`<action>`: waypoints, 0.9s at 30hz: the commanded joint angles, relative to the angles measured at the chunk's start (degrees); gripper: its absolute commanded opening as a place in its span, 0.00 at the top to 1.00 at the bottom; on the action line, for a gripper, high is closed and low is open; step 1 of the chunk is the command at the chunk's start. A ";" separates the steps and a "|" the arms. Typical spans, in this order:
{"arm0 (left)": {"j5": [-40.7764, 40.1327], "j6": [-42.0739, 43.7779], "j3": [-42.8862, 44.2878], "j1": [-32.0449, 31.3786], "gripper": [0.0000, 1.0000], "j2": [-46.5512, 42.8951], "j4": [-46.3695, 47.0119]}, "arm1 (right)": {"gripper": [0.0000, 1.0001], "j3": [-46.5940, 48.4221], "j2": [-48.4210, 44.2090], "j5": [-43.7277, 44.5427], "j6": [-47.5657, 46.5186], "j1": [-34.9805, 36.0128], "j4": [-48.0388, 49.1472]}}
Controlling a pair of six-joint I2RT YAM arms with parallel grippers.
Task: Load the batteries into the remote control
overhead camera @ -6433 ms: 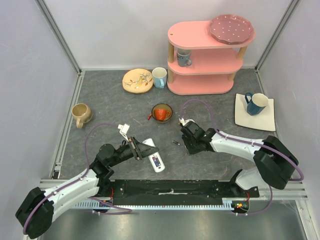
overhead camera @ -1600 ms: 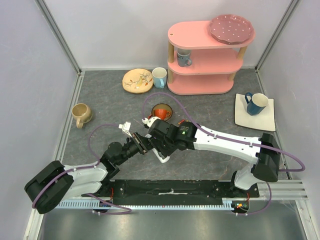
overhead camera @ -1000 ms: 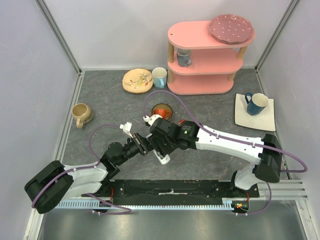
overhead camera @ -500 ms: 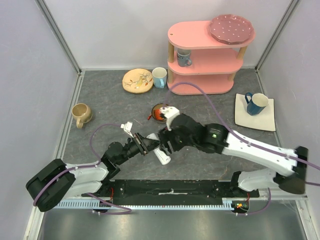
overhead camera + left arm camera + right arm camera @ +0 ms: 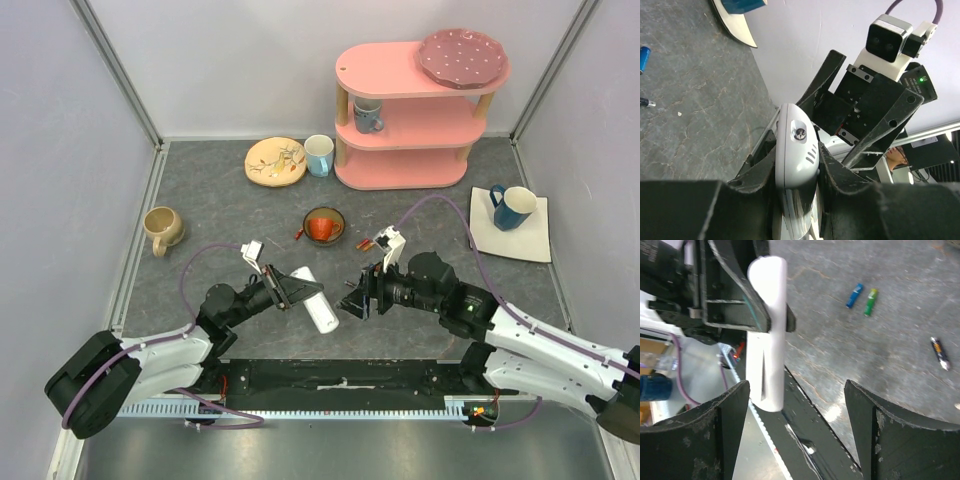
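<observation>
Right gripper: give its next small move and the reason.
Probably move the right gripper left toward the near end of the remote control, and close on it. Its jaws stand open and empty, while the left gripper is clamped on the remote control.

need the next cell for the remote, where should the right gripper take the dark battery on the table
Best taken across its middle, coming straight down with a finger on each long side. The dark battery lies flat on the table, alone, with bare surface along both sides. The blue battery and green battery lie close together, so they look harder to straddle.
</observation>
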 commanded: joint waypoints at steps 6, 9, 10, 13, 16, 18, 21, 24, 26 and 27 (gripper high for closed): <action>4.16 -3.23 2.49 0.30 0.98 -0.32 2.94 | 0.16 -6.21 -1.07 -10.78 6.18 -1.41 21.40; 4.16 -3.23 2.84 0.30 0.98 -0.32 2.50 | 0.16 -6.48 1.21 -13.33 5.83 -1.41 22.02; 4.24 -3.23 2.93 0.30 0.98 -0.24 2.50 | 0.16 -6.65 1.83 -13.94 6.00 -1.50 22.20; 4.42 -3.32 3.37 0.30 0.98 -0.50 2.32 | 0.17 -7.27 3.15 -15.44 6.01 -1.41 23.25; 4.33 -3.32 3.37 0.30 0.98 -0.76 1.97 | 0.17 -7.45 3.94 -15.97 5.83 -1.41 23.52; 4.33 -3.23 3.28 0.30 0.98 -1.20 1.71 | 0.17 -7.53 4.64 -17.02 5.83 -1.41 24.22; 4.33 -3.14 3.28 0.30 0.98 -1.29 1.44 | 0.17 -7.71 5.70 -18.25 6.18 -1.41 25.62; 4.24 -3.06 3.19 0.30 0.98 -1.20 1.44 | 0.17 -7.80 7.37 -20.36 6.71 -1.41 26.94; 4.24 -3.06 3.19 0.30 0.98 -1.29 1.53 | 0.18 -7.80 8.33 -21.24 6.80 -1.41 27.04; 4.24 -3.06 3.19 0.30 0.98 -1.20 1.44 | 0.19 -7.97 8.60 -21.25 6.80 -1.41 26.95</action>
